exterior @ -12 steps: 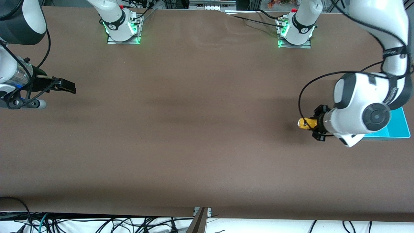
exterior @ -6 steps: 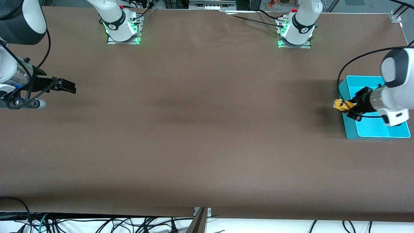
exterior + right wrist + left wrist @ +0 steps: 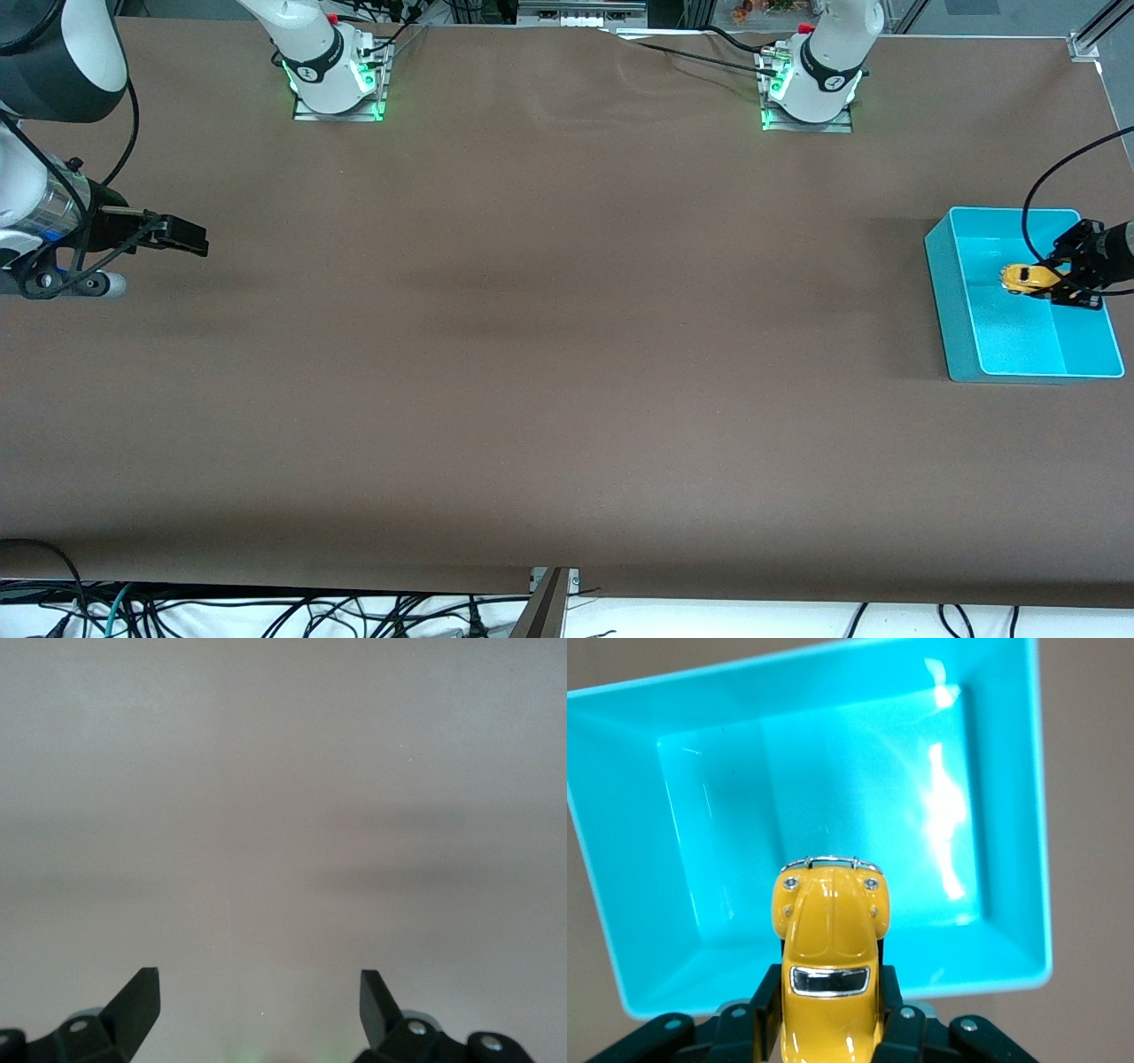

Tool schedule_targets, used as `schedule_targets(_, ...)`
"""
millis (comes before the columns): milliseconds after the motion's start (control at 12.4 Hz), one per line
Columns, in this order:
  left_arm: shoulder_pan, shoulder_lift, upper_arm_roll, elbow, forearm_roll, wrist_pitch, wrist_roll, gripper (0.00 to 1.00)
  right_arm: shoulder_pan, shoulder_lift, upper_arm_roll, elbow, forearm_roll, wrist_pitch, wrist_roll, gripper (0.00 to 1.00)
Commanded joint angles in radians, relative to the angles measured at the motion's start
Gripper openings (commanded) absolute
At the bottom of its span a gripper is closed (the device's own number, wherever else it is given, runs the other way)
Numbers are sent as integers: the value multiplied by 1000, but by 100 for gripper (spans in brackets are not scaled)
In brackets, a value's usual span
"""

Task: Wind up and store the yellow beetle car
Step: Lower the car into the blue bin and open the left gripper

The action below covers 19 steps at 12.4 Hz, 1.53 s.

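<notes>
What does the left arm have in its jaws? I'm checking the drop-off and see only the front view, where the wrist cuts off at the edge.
Observer: The left gripper is shut on the yellow beetle car, its nose pointing out from the jaws.
Operator: Is it over the bin?
Observer: Yes, over the floor of the teal bin, which holds nothing else.
Operator: And the right arm?
Observer: It waits; the right gripper is open over bare table.

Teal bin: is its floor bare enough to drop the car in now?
Yes. The teal bin holds nothing; its whole floor between the four walls is bare. The left gripper, shut on the yellow beetle car, hangs over it. The right gripper waits open over bare table.
</notes>
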Motion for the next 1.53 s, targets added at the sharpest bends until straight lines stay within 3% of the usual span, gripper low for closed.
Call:
schedule_targets(0,47,18,0,-87,-45,119,12,0,6,2,-1,12,-11,-3,13,100)
schedule_targets(484,96,107,1,-153,-67,193,2,0,6,1,-1,12,-10,-3,18,100)
schedule_targets(886,122,126,1,-255,-62,322,18,13,6,1,-1,12,-10,-3,18,100)
schedule_targets(1048,142,141,1,-258,-58,340,35,32,6,2,-1,12,-10,-3,18,100)
schedule_targets(1128,156,141,1,-258,-59,340,47,48,6,1,-1,12,-10,-3,16,100)
schedule_targets(1209,158,138,1,-256,-62,340,50,83,6,1,-1,12,-10,-3,16,100)
schedule_targets(1289,156,127,0,-252,-62,333,52,100,6,1,-1,12,-10,-1,15,100)
schedule_targets(1451,145,90,-5,-223,-53,294,44,100,6,2,-1,12,-10,-1,15,100)
